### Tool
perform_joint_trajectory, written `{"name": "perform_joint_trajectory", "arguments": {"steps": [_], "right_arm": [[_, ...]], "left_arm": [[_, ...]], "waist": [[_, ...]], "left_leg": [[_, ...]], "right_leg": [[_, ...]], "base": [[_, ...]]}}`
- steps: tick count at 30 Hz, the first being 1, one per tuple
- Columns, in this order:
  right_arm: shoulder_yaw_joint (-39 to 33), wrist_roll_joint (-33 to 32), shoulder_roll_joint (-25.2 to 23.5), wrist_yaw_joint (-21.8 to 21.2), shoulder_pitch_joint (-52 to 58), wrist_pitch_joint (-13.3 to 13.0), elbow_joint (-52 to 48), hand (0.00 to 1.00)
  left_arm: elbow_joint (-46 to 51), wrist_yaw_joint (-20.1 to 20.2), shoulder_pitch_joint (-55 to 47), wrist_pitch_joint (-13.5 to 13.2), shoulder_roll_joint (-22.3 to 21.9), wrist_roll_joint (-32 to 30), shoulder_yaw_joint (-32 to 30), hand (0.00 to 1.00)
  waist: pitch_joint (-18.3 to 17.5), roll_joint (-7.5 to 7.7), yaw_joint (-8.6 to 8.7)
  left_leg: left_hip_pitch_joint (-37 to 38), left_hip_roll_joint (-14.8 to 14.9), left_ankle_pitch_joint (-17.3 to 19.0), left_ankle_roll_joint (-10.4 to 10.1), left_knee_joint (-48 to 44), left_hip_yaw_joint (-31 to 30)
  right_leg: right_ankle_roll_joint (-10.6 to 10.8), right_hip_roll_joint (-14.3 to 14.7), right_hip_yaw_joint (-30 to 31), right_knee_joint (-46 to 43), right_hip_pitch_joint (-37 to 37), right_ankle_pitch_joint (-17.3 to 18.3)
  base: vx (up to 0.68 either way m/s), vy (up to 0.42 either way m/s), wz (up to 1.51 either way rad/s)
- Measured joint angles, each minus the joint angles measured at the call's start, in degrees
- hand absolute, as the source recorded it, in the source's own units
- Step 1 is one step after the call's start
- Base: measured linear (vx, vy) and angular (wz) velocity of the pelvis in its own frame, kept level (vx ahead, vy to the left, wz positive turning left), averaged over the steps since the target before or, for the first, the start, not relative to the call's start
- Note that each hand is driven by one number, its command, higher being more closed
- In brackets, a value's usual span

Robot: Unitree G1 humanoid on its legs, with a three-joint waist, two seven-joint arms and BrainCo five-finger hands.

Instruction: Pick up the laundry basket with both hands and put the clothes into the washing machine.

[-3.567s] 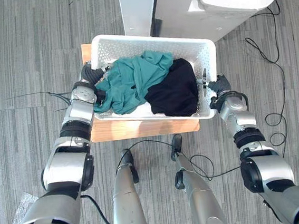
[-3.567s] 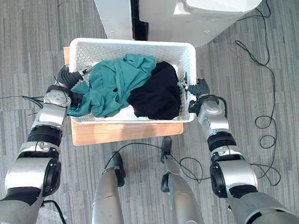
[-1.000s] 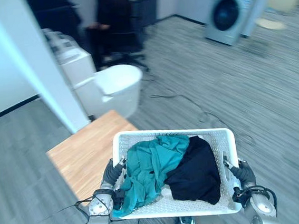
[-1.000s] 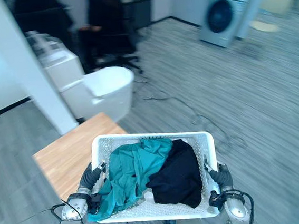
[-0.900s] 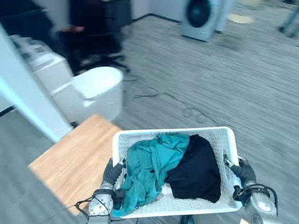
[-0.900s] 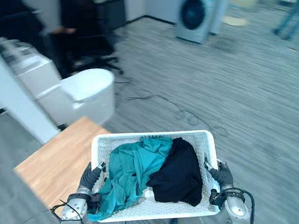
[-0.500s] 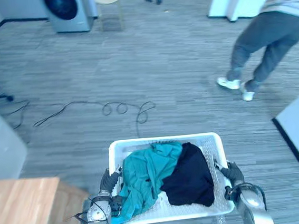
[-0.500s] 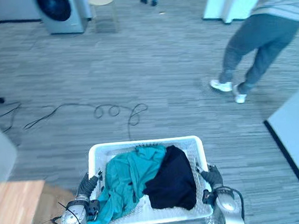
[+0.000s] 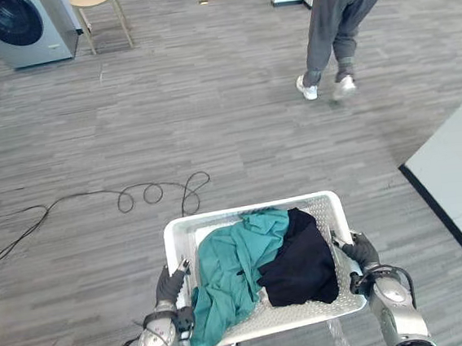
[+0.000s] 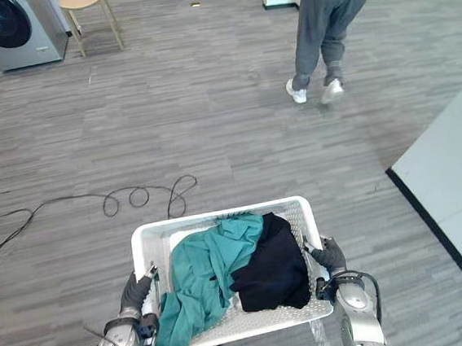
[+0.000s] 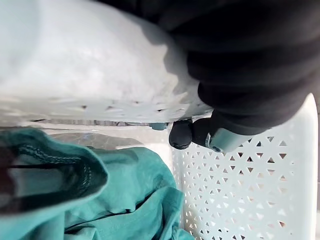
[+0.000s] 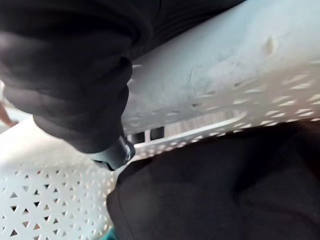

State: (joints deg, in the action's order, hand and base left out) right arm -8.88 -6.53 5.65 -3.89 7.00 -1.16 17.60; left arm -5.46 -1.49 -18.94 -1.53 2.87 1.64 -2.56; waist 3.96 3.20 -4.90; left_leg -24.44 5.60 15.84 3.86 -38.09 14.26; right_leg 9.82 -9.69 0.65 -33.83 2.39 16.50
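Note:
I hold a white perforated laundry basket [image 9: 251, 209] low in front of me over the floor. A teal garment [image 9: 232, 267] fills its left half and a black garment [image 9: 300, 256] its right. My left hand [image 9: 170, 287] is shut on the basket's left handle, with fingertips [image 11: 181, 135] curled through the slot above the teal garment [image 11: 125, 200]. My right hand [image 9: 361, 252] is shut on the right handle; the rim [image 12: 215, 85] and the black garment [image 12: 225, 185] show past it. A grey front-loading washing machine [image 9: 12, 26] with a dark round door stands far off at the upper left.
A wooden chair [image 9: 96, 6] stands beside the washing machine. A person's legs [image 9: 339, 23] walk away at the upper right. A black cable [image 9: 135, 198] loops across the grey floor ahead. A white panel with a dark base [image 9: 460, 175] borders the right.
The camera has turned away from the wooden table towards open floor. The basket stays gripped in both hands. The person has stepped farther off, and the washing machine now sits at the upper left.

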Motion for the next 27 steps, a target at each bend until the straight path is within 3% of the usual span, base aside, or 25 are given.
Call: {"name": "perform_joint_trajectory", "arguments": {"steps": [1,2,3,4,5,7,9,11,12,13,14,15,16,17,18,19,20,21,22,23,24,25,27], "right_arm": [[0.0,0.1,-1.4,-0.1,0.8,-0.1,-0.1,1.0],[0.0,0.1,-1.8,-0.1,1.3,0.0,-0.1,1.0],[0.0,0.1,-2.1,-0.2,2.1,0.0,-0.2,1.0],[-0.2,0.1,-2.3,-0.4,3.3,0.0,-1.0,1.0],[-0.3,0.0,-2.5,-0.4,3.7,0.0,-1.8,1.0],[-0.9,-0.8,-3.3,-0.5,5.8,-0.1,-6.1,1.0],[-2.1,-1.5,-3.8,-1.1,6.8,-0.1,-7.8,1.0],[-2.5,-2.0,-4.1,-1.1,7.0,-0.1,-8.0,1.0],[-2.3,-2.0,-4.1,-1.1,7.1,-0.1,-8.0,1.0],[-2.3,-2.0,-4.1,-0.9,7.6,0.0,-8.0,1.0],[-2.6,-2.0,-3.9,-0.8,8.0,0.1,-8.2,1.0],[-2.8,-2.3,-3.4,-0.8,8.1,0.1,-8.8,1.0],[-2.7,-2.5,-2.3,-0.9,8.5,0.1,-10.4,1.0],[-2.6,-2.5,-1.7,-0.9,8.7,0.1,-10.8,1.0],[-2.0,-2.7,-1.1,-0.9,9.0,0.1,-11.0,1.0],[-2.1,-3.1,-1.0,-0.8,9.2,0.2,-11.0,1.0],[-2.1,-3.1,-1.1,-0.8,9.2,0.3,-10.9,1.0],[-1.4,-3.1,-1.3,-0.7,9.2,0.4,-10.3,1.0],[-0.6,-3.1,-1.3,-0.7,9.2,0.4,-10.0,1.0],[-0.1,-3.1,-1.2,-0.4,9.1,0.4,-10.0,1.0],[0.4,-3.1,-1.0,0.0,8.9,0.5,-10.0,1.0],[0.7,-3.1,-0.4,0.1,8.2,0.4,-10.0,1.0],[0.8,-3.1,-0.2,0.2,7.6,0.4,-9.8,1.0]], "left_arm": [[0.2,-0.1,0.0,0.1,1.6,0.0,0.2,1.0],[0.3,-0.1,-0.1,0.1,2.2,0.0,0.3,1.0],[0.7,0.0,-0.6,0.5,2.5,0.0,0.8,1.0],[1.3,0.0,-1.1,0.9,2.5,0.0,1.2,1.0],[1.9,0.0,-1.1,1.2,2.5,0.0,1.3,1.0],[4.7,0.2,-1.1,1.3,3.1,-0.1,1.7,1.0],[5.4,0.3,-0.5,1.3,3.2,-0.1,2.1,1.0],[5.6,0.4,0.1,1.3,3.9,-0.1,2.1,1.0],[5.5,0.4,0.1,1.3,4.1,-0.1,2.1,1.0],[5.5,0.4,-0.1,1.3,4.0,-0.1,2.6,1.0],[5.2,0.4,0.0,1.3,3.1,-0.1,2.9,1.0],[5.2,0.4,0.0,1.3,2.8,-0.1,2.8,1.0],[5.2,0.4,0.0,1.3,1.7,0.0,2.8,1.0],[5.2,0.4,-0.1,1.3,1.0,-0.1,2.8,1.0],[5.0,0.5,-0.4,1.3,0.0,-0.1,2.8,1.0],[4.9,1.2,-0.4,1.3,0.0,-0.1,2.8,1.0],[4.9,1.4,-0.5,1.3,0.0,-0.1,2.8,1.0],[4.9,1.6,-1.3,1.3,0.2,-0.1,2.2,1.0],[4.9,1.6,-2.0,1.2,0.3,-0.1,1.8,1.0],[4.9,1.6,-2.4,1.2,0.3,-0.1,1.5,1.0],[4.9,1.6,-2.6,1.2,0.3,-0.1,1.1,1.0],[4.9,1.6,-2.6,1.0,0.1,-0.1,0.7,1.0],[4.9,1.6,-2.5,0.8,-0.4,-0.1,0.4,1.0]], "waist": [[0.3,2.36,1.93],[0.3,2.97,2.8],[0.8,2.93,2.94],[1.7,1.2,2.94],[2.0,0.5,2.97],[2.7,-2.2,4.4],[2.6,-2.9,5.4],[1.4,-2.65,5.72],[1.0,-2.2,5.85],[0.0,-2.58,7.13],[-1.1,-3.5,7.24],[-1.3,-3.65,7.06],[-0.8,-5.19,7.04],[-0.4,-6.26,7.03],[-0.3,-8.24,6.27],[0.2,-9.39,5.49],[0.5,-9.96,5.18],[1.1,-9.43,3.9],[1.3,-8.85,3.31],[1.3,-8.4,2.71],[1.1,-7.31,1.66],[1.0,-6.7,0.43],[0.8,-6.74,-0.16]], "left_leg": [[3.3,-4.0,0.9,1.0,1.9,-0.1],[5.2,-5.1,1.8,1.6,2.4,-0.3],[9.8,-6.1,3.5,2.5,3.5,-1.0],[14.7,-6.1,4.8,2.7,5.8,-1.7],[17.2,-6.1,5.1,2.8,7.5,-2.0],[24.7,-5.5,6.1,1.9,13.4,-4.6],[29.0,-4.7,7.2,0.6,16.1,-5.8],[35.7,-3.5,9.3,-2.7,20.9,-6.6],[37.5,-3.1,9.8,-3.6,22.1,-6.9],[40.2,-1.4,10.7,-5.3,22.0,-9.2],[39.2,0.9,10.2,-6.1,16.6,-11.5],[37.6,1.7,9.1,-7.9,11.7,-12.6],[32.7,3.0,3.5,-8.1,-0.5,-13.5],[30.1,3.9,-1.9,-8.4,-7.1,-13.6],[24.4,5.6,-17.6,-11.4,-18.6,-14.0],[18.4,6.9,-19.9,-11.4,-30.0,-14.2],[15.7,7.4,-18.8,-10.5,-34.7,-14.2],[10.0,7.5,-14.6,-7.5,-39.9,-12.6],[6.9,7.5,-11.5,-5.6,-39.0,-10.8],[4.7,7.6,-9.7,-5.0,-36.9,-9.5],[0.8,7.3,-6.6,-4.5,-28.4,-7.1],[-0.5,7.0,-5.8,-4.6,-13.9,-5.2],[-1.0,6.2,-7.4,-7.0,6.0,-5.0]], "right_leg": [[3.7,-2.6,2.0,-16.5,-6.3,-5.5],[4.6,-2.7,3.0,-23.3,-8.9,-7.8],[4.2,-1.7,3.9,-32.7,-13.0,-8.9],[2.3,0.1,3.3,-36.9,-16.7,-7.8],[0.6,0.8,2.2,-36.9,-18.4,-6.8],[-4.1,2.9,-3.2,-29.6,-25.6,-3.6],[-4.9,2.9,-7.0,-18.4,-28.5,-3.5],[-5.8,3.5,-11.9,6.9,-28.8,-7.7],[-6.8,3.9,-11.5,9.8,-29.0,-10.5],[-8.4,5.5,-11.3,7.3,-27.9,-16.2],[-10.5,6.6,-12.2,2.8,-27.8,-13.3],[-10.9,6.6,-13.2,1.2,-27.5,-11.4],[-11.7,7.5,-14.2,-0.7,-25.8,-8.5],[-12.0,8.2,-14.6,-0.2,-23.9,-7.4],[-12.8,9.9,-14.4,2.9,-19.3,-5.4],[-12.6,11.5,-13.8,6.2,-14.2,-3.7],[-12.8,12.1,-13.1,7.8,-11.5,-3.4],[-12.2,12.3,-11.2,12.9,-4.1,-2.6],[-12.1,11.7,-10.3,16.1,0.2,-2.6],[-12.0,11.2,-9.6,18.1,2.6,-2.5],[-11.4,9.7,-8.4,21.8,6.1,-2.1],[-9.5,8.1,-7.3,24.1,8.7,-1.0],[-7.0,6.6,-6.5,25.5,11.8,1.6]], "base": [[0.45,0.14,0.65],[0.59,0.093,0.73],[0.62,0.076,0.27],[0.74,0.099,0.12],[0.59,0.078,0.14],[0.56,0.034,0.38],[0.59,-0.012,0.42],[0.71,-0.091,0.37],[0.87,-0.156,0.56],[0.77,-0.156,0.61],[0.79,-0.159,0.55],[0.76,-0.182,0.2],[0.76,-0.18,0.08],[0.72,-0.163,-0.08],[0.71,-0.089,-0.28],[0.71,-0.056,-0.35],[0.85,0.011,-0.41],[0.7,0.032,-0.4],[0.69,0.045,-0.39],[0.54,0.056,-0.39],[0.76,0.145,-0.51],[0.76,0.184,-0.53],[0.59,0.237,-0.33]]}}
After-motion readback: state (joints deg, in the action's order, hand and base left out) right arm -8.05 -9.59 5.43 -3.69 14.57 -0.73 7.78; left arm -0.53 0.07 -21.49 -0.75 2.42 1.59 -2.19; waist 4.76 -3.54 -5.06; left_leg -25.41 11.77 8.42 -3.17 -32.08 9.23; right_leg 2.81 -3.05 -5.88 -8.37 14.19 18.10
